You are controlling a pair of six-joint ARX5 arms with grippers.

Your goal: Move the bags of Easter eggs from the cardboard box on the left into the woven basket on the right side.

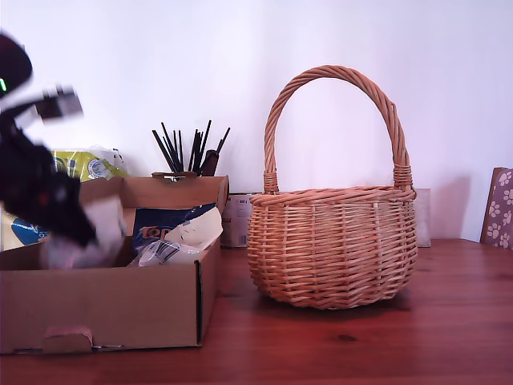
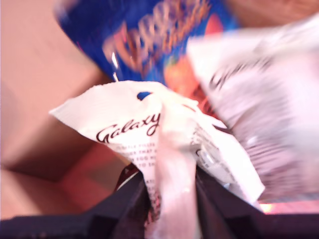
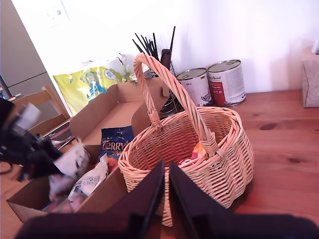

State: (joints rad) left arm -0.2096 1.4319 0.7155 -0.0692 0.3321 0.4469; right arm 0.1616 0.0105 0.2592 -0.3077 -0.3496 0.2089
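The cardboard box [image 1: 112, 305] stands at the exterior view's left, the woven basket [image 1: 333, 249] to its right. My first gripper [image 2: 169, 179] is shut on a white crinkly "Galaxy" bag [image 2: 149, 134]. It holds the bag just above the box [image 3: 114, 107], and the arm [image 1: 40, 192] is motion-blurred. A dark blue Terry's bag [image 1: 164, 224] and another white "Galaxy" bag lie in the box. The basket [image 3: 219, 149] holds a red-and-yellow bag [image 3: 197, 152]. My second gripper [image 3: 167, 167] hovers near the basket's rim, shut on nothing.
A yellow-and-blue towel pack [image 1: 84, 164] and black sticks in a holder [image 1: 188, 148] stand behind the box. Two tins [image 3: 209, 84] sit behind the basket. A paw-print box [image 1: 501, 204] is at the exterior view's right edge. The tall basket handle [image 1: 337, 76] arches overhead.
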